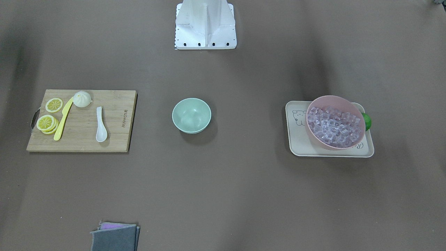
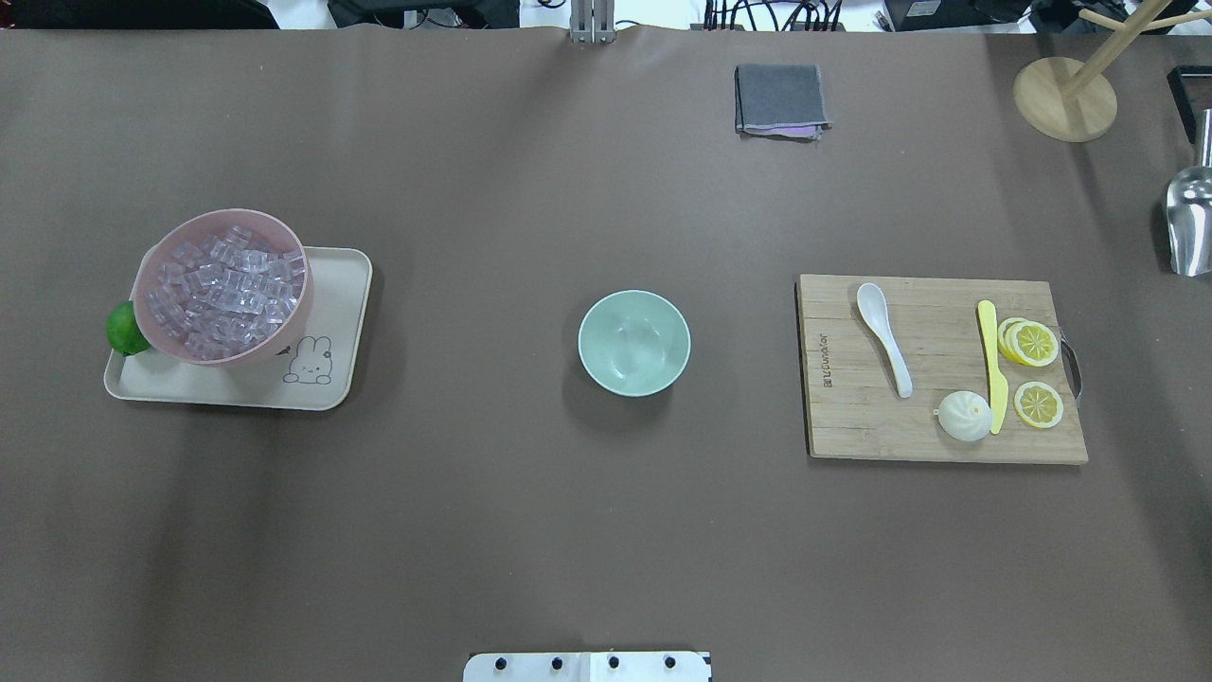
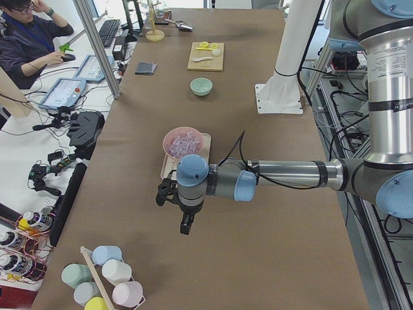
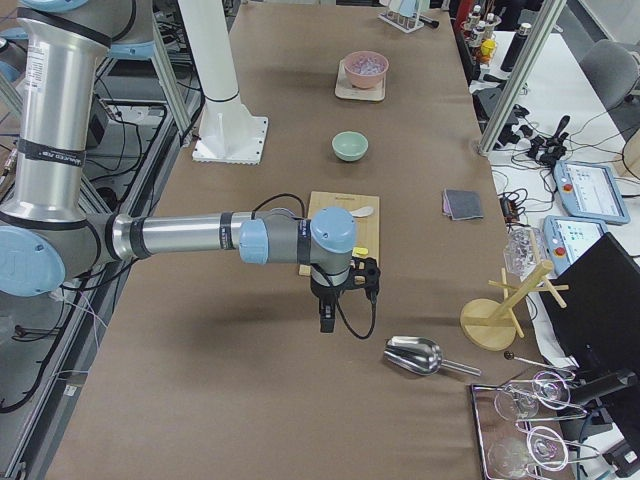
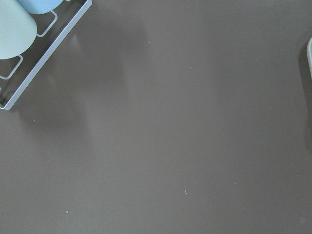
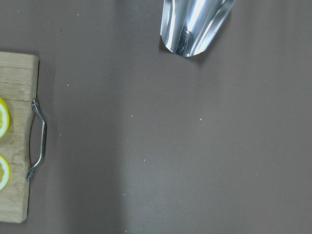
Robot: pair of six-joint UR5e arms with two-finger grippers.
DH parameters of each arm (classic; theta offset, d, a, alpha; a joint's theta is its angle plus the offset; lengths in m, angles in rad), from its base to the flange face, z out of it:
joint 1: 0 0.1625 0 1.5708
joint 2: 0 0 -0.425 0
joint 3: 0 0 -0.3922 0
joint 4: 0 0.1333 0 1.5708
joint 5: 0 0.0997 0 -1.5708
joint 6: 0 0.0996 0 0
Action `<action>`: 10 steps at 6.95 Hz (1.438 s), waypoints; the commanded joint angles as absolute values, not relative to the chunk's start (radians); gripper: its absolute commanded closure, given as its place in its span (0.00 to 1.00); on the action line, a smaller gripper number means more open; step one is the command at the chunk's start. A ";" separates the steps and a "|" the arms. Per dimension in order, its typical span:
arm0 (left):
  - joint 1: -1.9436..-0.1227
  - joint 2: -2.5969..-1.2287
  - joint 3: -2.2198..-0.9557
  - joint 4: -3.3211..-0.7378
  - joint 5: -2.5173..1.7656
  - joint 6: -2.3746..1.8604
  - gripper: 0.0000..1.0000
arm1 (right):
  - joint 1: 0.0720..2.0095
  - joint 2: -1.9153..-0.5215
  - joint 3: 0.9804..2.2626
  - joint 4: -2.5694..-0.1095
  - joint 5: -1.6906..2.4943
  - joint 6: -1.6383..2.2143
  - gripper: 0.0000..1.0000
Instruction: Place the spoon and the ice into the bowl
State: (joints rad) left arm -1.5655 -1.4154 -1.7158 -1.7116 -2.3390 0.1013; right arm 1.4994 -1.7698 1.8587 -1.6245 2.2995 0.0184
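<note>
The white spoon point(image 2: 884, 336) lies on the wooden cutting board point(image 2: 852, 426), scoop towards the far side; it also shows in the front view point(image 1: 101, 125). The mint-green bowl point(image 2: 633, 342) stands empty at the table's middle. Several lilac ice cubes point(image 2: 222, 289) fill the pink bowl point(image 2: 284, 336) on the beige tray point(image 2: 331, 284). My left gripper point(image 3: 185, 226) hangs over bare table beyond the tray's outer side. My right gripper point(image 4: 326, 322) hangs over bare table beyond the board's outer side. Both show only in side views, so I cannot tell whether they are open or shut.
On the board lie a yellow knife point(image 2: 990, 365), lemon slices point(image 2: 1032, 343) and a bun point(image 2: 964, 415). A lime point(image 2: 123, 329) sits left of the pink bowl. A folded grey cloth point(image 2: 780, 99), a metal scoop point(image 2: 1190, 218) and a wooden rack point(image 2: 1065, 95) are at the far right.
</note>
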 commanded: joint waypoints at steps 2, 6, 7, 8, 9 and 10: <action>-1.565 -1.399 -1.729 -1.716 -2.338 0.103 0.01 | 1.499 -1.772 1.861 -1.624 2.299 0.020 0.00; -1.563 -1.416 -1.795 -1.716 -2.336 0.100 0.01 | 1.499 -1.758 1.917 -1.624 2.342 0.023 0.00; -1.563 -1.436 -1.796 -1.761 -2.335 0.091 0.01 | 1.500 -1.728 1.957 -1.624 2.336 0.029 0.00; -1.563 -1.425 -1.784 -1.848 -2.330 0.094 0.01 | 1.505 -1.720 1.985 -1.624 2.335 0.031 0.00; -1.563 -1.446 -1.728 -1.959 -2.330 0.091 0.01 | 1.505 -1.665 1.991 -1.626 2.332 0.032 0.00; -1.565 -1.459 -1.691 -2.056 -2.333 0.081 0.01 | 1.515 -1.649 2.018 -1.625 2.347 0.031 0.00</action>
